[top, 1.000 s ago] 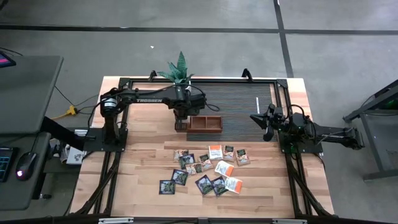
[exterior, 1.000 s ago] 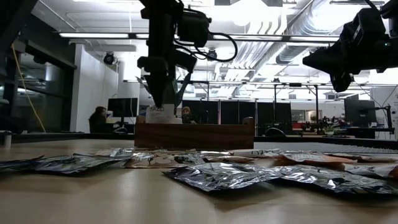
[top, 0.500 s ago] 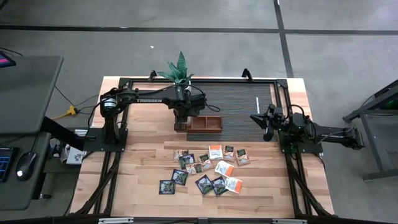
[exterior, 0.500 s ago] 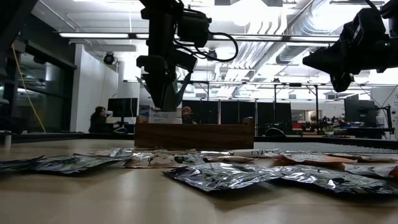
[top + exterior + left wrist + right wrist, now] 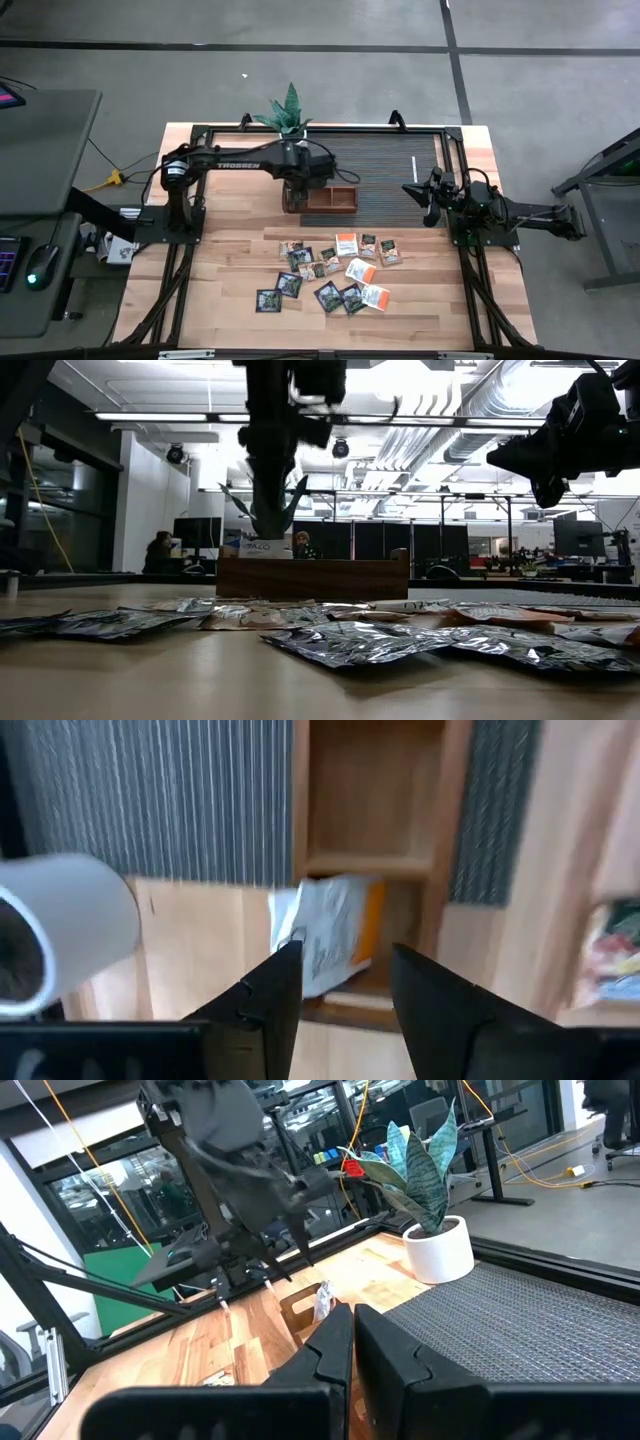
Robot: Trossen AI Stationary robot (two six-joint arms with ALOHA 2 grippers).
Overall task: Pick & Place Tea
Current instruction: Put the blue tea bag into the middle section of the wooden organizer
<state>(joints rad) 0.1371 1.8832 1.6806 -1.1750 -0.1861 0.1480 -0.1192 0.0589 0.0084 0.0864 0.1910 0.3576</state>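
Tea sachets [image 5: 330, 272] lie scattered on the table [image 5: 230, 255], near a potted plant [image 5: 288, 112] and a dark ribbed mat [image 5: 385, 165]. One white-and-orange sachet [image 5: 330, 932] leans in the end compartment of the wooden tray [image 5: 327, 198], just beyond the left gripper [image 5: 345, 975], whose fingers stand apart. The right gripper [image 5: 353, 1342] hangs over the mat, fingers together.

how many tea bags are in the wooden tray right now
1: a white-and-orange sachet leaning in the tray's end compartment, under the open left gripper. The middle compartment looks empty; the far one is partly out of view. Right gripper waits aside.
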